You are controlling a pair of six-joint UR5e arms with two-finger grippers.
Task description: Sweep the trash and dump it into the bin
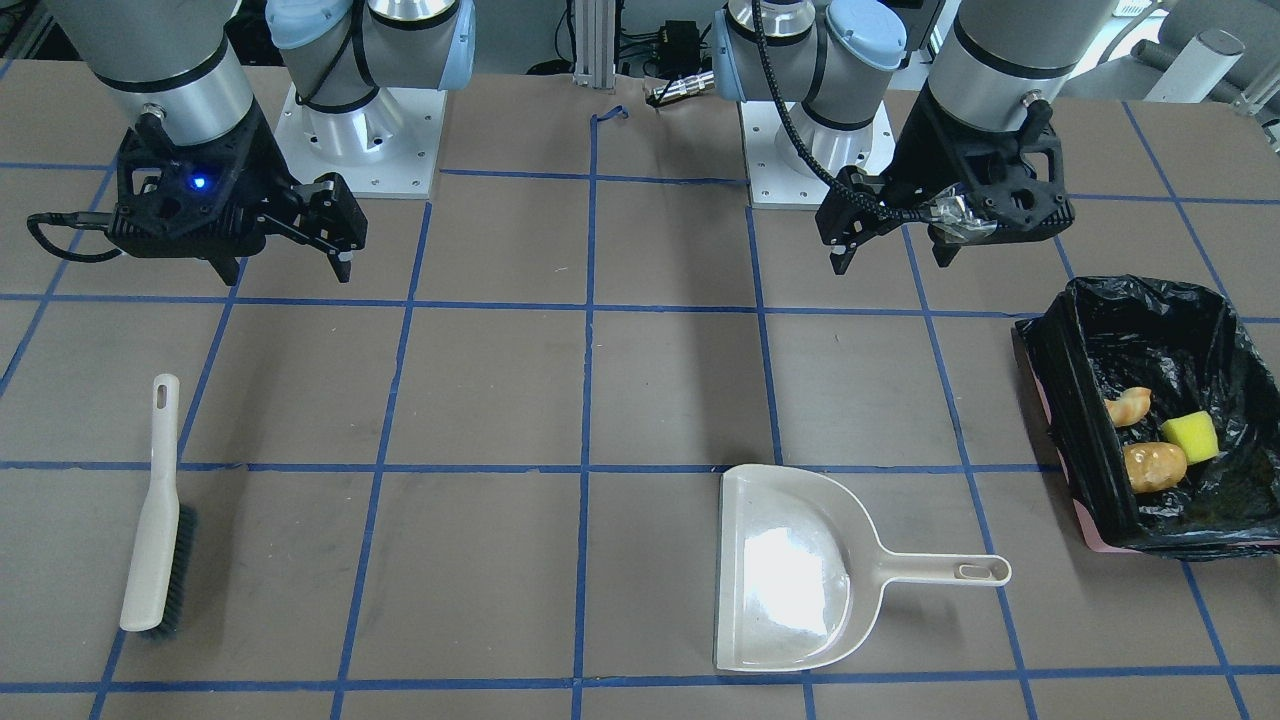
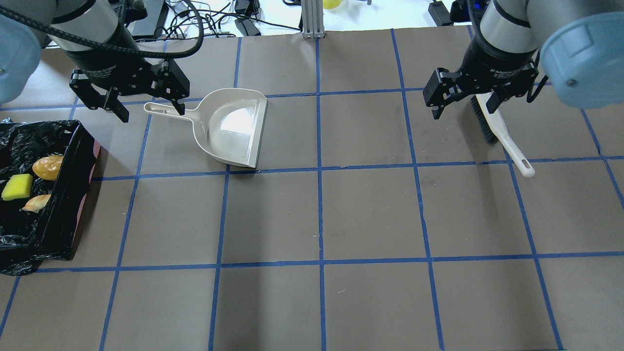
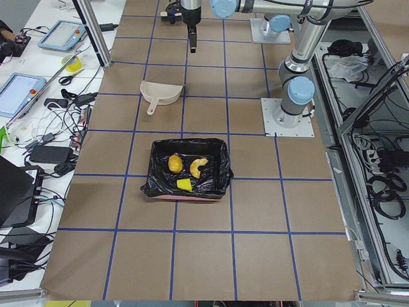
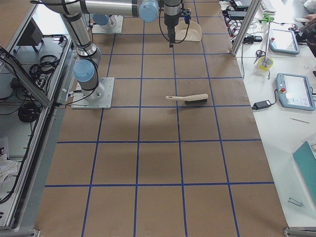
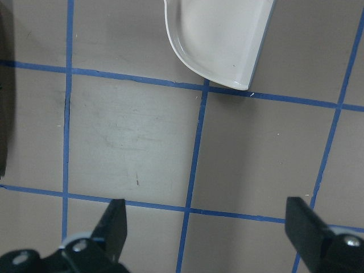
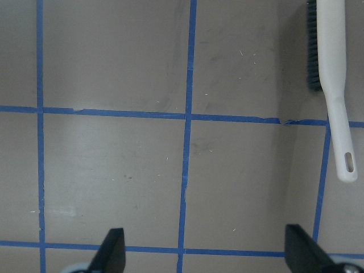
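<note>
The black-bag-lined bin point(image 1: 1060, 400) holds all three trash pieces: croissant point(image 1: 1130, 405), bread roll point(image 1: 1153, 466) and yellow sponge block point(image 1: 1190, 435). In the overhead view the bin point(image 2: 73, 195) sits at the left edge with the roll point(image 2: 47, 166), sponge point(image 2: 17, 187) and croissant point(image 2: 36, 203) inside. My left gripper point(image 2: 151, 113) is open and empty, raised above the table on my side of the dustpan. It also shows in the front view point(image 1: 890, 258). My right gripper point(image 2: 463, 109) is open and empty, raised near the brush. It also shows in the front view point(image 1: 285, 272).
The beige dustpan point(image 2: 229, 126) lies flat on the table and looks empty; its handle points toward the bin side. The beige hand brush point(image 2: 502, 136) lies flat on the right side. Blue tape lines grid the brown table point(image 2: 321, 219).
</note>
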